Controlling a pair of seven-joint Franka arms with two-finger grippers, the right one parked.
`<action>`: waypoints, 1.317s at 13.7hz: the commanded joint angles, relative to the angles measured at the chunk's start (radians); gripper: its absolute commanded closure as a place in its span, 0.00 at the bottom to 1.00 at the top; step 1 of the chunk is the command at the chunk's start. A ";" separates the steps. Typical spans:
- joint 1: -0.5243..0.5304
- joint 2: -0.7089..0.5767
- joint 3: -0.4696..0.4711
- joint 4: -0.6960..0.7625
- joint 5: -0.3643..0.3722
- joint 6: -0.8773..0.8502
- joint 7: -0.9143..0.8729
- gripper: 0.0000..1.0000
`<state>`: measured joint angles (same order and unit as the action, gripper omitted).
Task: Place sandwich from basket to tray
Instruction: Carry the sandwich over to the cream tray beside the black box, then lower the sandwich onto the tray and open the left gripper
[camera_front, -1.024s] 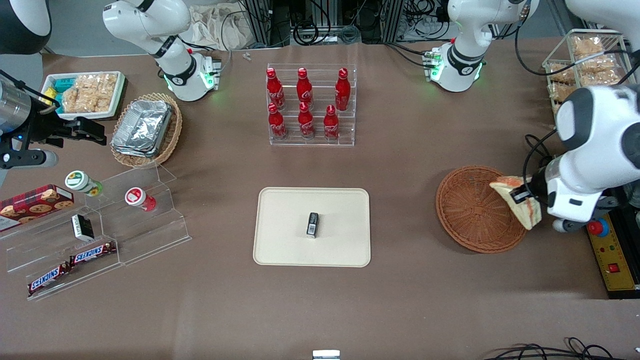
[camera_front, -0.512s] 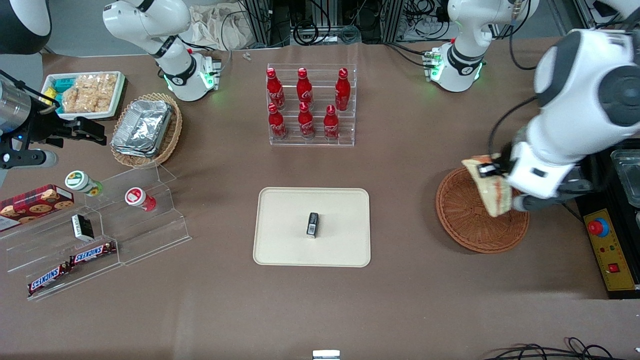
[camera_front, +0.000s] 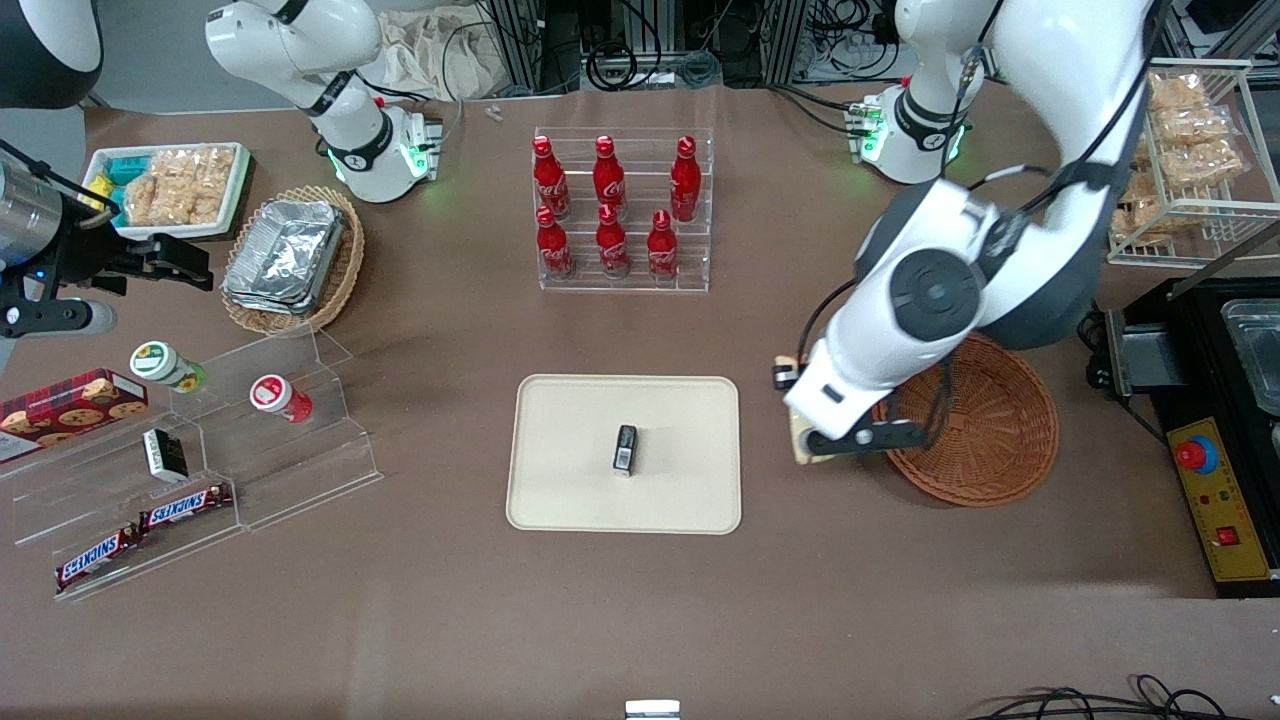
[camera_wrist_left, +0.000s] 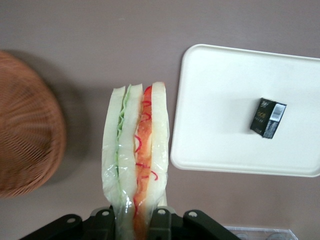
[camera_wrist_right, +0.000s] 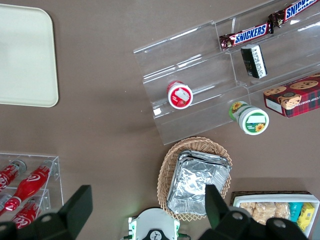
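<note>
The left arm's black two-finger hand is clamped on the triangular white-bread sandwich with red and green filling, holding it on edge above the brown worktop. In the front view it hangs at right of centre, between the round reddish-brown wicker basket and the flat cream rectangular tray, over neither. A small black box lies mid-tray.
</note>
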<state>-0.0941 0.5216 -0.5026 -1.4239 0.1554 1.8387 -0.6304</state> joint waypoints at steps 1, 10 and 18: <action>-0.079 0.115 -0.008 0.068 0.114 0.080 -0.018 1.00; -0.174 0.356 0.003 0.120 0.262 0.241 -0.113 1.00; -0.197 0.460 0.004 0.240 0.300 0.261 -0.127 0.32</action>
<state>-0.2674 0.9566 -0.5045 -1.2367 0.4273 2.1140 -0.7298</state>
